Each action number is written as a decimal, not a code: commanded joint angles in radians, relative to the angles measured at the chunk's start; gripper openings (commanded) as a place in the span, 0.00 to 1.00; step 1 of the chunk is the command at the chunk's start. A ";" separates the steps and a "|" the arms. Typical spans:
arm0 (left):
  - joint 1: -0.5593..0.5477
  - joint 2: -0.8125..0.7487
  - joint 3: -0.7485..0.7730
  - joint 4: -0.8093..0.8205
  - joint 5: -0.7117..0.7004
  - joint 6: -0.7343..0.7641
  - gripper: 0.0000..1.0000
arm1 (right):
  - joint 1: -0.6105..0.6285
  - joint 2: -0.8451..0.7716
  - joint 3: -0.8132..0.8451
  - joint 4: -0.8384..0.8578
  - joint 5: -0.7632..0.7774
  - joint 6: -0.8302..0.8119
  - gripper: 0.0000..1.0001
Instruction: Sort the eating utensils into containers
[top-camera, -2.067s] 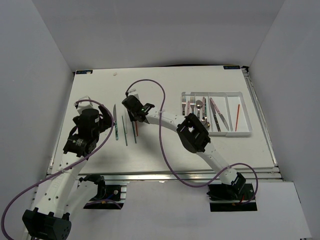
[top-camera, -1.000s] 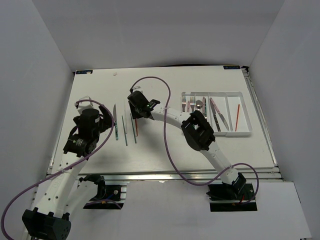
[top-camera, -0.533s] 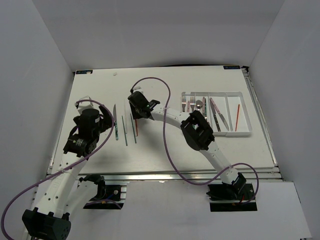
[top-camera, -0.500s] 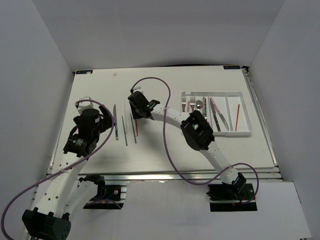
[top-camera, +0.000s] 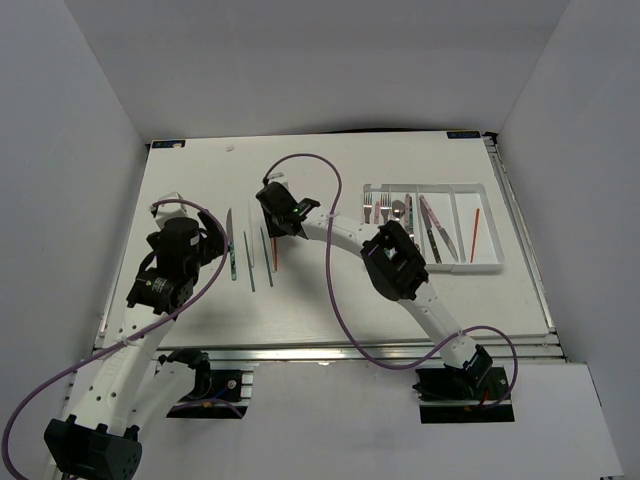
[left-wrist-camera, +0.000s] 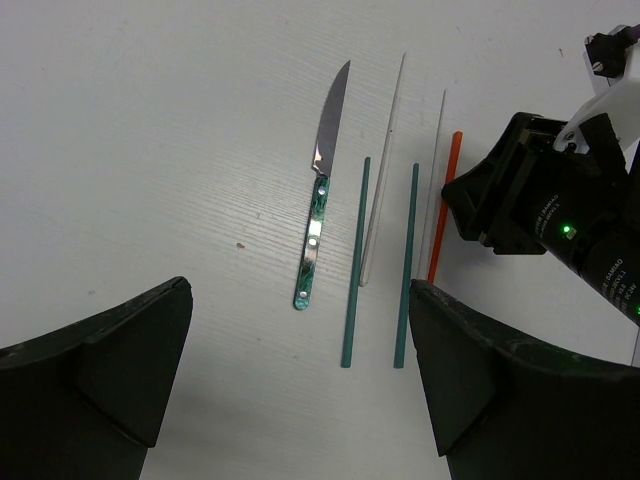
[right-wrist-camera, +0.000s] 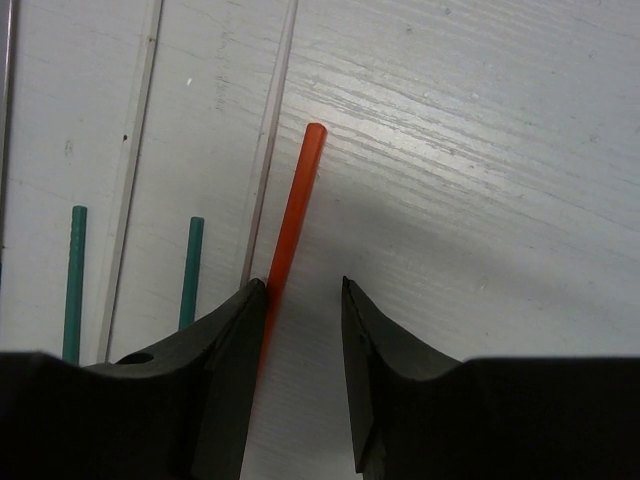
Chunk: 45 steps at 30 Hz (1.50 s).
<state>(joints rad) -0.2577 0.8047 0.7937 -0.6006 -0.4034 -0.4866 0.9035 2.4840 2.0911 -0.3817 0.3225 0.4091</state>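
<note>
right gripper (right-wrist-camera: 300, 300) part-spread, red chopstick (right-wrist-camera: 296, 195) against one finger (right-wrist-camera: 232, 350) | risk: finger lands on it, no pinch | left gripper (left-wrist-camera: 300, 340) spread wide

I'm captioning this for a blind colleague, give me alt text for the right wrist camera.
The right claw straddles a red chopstick lying on the white table, open, the stick close beside one finger. Two green chopsticks and two pale sticks lie beside it.
</note>
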 joint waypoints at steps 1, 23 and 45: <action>-0.005 -0.010 -0.001 0.005 0.000 0.008 0.98 | -0.008 0.044 -0.023 -0.144 0.058 -0.016 0.41; -0.009 -0.013 0.002 0.004 -0.005 0.006 0.98 | -0.025 0.122 -0.011 -0.259 0.009 -0.044 0.20; -0.009 -0.013 0.001 0.004 -0.008 0.008 0.98 | -0.034 -0.367 -0.503 -0.051 -0.122 -0.233 0.00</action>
<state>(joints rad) -0.2642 0.8021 0.7933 -0.6006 -0.4042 -0.4862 0.8761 2.1777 1.6329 -0.3988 0.2325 0.2016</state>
